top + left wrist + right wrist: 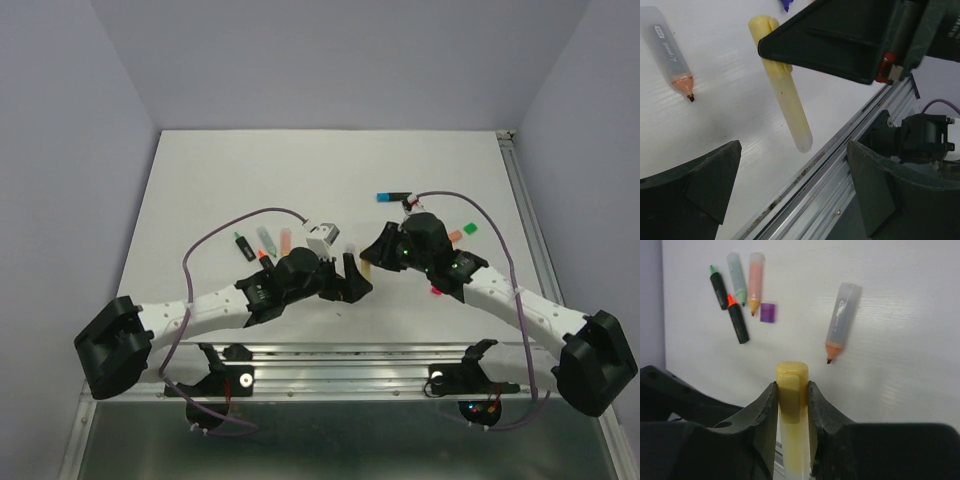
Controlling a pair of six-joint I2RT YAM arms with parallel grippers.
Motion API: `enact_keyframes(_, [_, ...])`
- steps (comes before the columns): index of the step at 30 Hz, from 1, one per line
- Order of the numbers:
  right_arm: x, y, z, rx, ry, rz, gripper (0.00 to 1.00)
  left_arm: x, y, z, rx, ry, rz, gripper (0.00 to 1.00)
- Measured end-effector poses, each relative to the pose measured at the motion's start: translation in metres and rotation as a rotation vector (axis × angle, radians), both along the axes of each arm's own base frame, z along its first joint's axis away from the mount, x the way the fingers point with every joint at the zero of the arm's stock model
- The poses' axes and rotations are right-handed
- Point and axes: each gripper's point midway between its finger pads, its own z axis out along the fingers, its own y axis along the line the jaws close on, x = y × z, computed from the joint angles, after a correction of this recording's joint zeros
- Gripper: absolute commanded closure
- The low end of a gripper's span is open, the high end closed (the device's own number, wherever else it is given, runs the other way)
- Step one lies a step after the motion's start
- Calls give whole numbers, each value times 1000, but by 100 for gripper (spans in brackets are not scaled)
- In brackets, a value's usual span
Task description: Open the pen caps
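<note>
Black arm bases (115, 345) sit at the near edge of the white tabletop (200, 190) in the top view. The left gripper (350, 275) and right gripper (374, 252) meet close to the middle of that edge, with a stubby pale yellow plastic highlighter (366, 268) between them.

From the left wrist, the left gripper's fingers (705, 185) stand spread wide, holding nothing. The highlighter's rounded end lies level with their tips and touches neither, in the air above the tabletop. Its chunky yellow plastic cap (761, 25) juts past a right gripper finger.

From the right wrist, the right gripper is pinched tight on the yellow cap. Beyond it on the tabletop lie a grey uncapped highlighter (842, 315) and a loose purple cap (768, 312).
</note>
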Motion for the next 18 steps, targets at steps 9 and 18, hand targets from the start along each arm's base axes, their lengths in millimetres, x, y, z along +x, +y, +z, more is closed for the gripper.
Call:
enact_keyframes(9, [-32,15,37,200,-37,-5,97,3,-25,-14,53,16,-21,28])
enact_keyframes(18, [-30,12,30,240,-20,-103,99,11,-35,-13,56,21,-1,100])
